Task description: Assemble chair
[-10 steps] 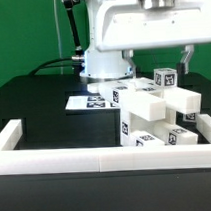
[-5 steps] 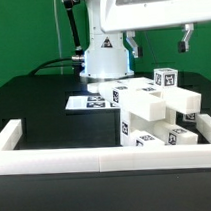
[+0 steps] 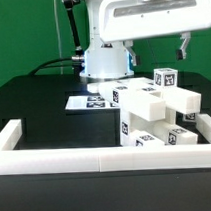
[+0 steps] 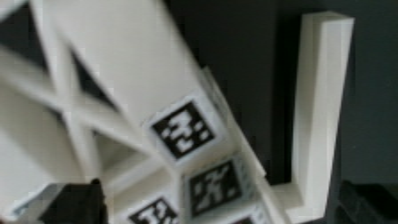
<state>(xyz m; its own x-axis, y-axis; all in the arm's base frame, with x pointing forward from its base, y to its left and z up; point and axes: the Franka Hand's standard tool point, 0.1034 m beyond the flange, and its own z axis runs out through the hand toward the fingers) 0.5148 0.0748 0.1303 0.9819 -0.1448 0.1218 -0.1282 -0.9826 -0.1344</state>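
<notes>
Gripper (image 3: pixel 156 48) jaws spread wide, empty, hanging above the chair (image 3: pixel 154 113) (no contact). Chair sits on the black table (image 3: pixel 43 102), against the white rail (image 3: pixel 96 160), just beside the marker board (image 3: pixel 91 100).

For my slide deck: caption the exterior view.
Open gripper hovering above the tagged white chair assembly beside the marker board, inside the white border rail.

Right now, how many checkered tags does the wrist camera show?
4, on the chair: first tag mid-picture, second tag beside it, third and fourth tags at the edge. Others possibly hidden.
</notes>
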